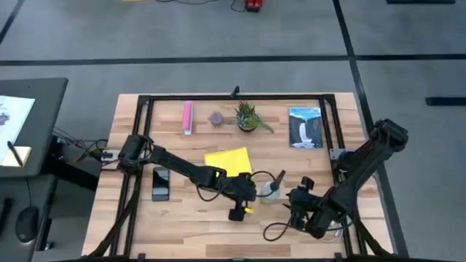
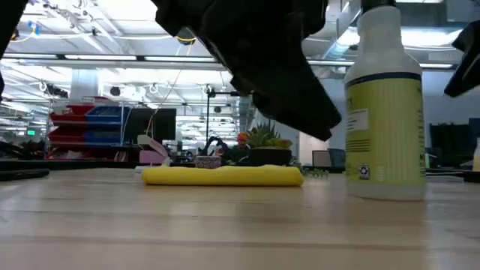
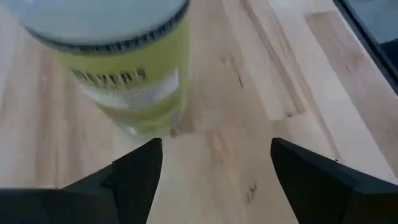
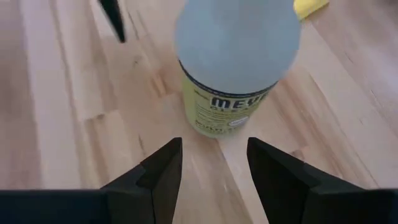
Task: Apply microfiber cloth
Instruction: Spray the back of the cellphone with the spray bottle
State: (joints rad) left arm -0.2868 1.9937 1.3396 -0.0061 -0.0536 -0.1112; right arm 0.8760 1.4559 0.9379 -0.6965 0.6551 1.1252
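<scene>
The yellow microfiber cloth (image 1: 228, 161) lies flat on the wooden table, right of the black phone (image 1: 160, 183); in the low view it is a low yellow strip (image 2: 223, 175). A spray bottle with a yellow label (image 1: 271, 190) stands upright just right of the cloth's near corner. My left gripper (image 1: 250, 192) hovers open beside the bottle's left side (image 3: 214, 149). My right gripper (image 1: 295, 198) is open too, on the bottle's right, facing it (image 4: 214, 146). Neither touches anything.
Along the far side stand a pink bar (image 1: 188, 116), a small purple object (image 1: 216, 118), a potted plant (image 1: 247, 116) and a picture card (image 1: 305, 126). A black frame (image 1: 233, 97) borders the table. Bare wood lies near the front edge (image 1: 189, 233).
</scene>
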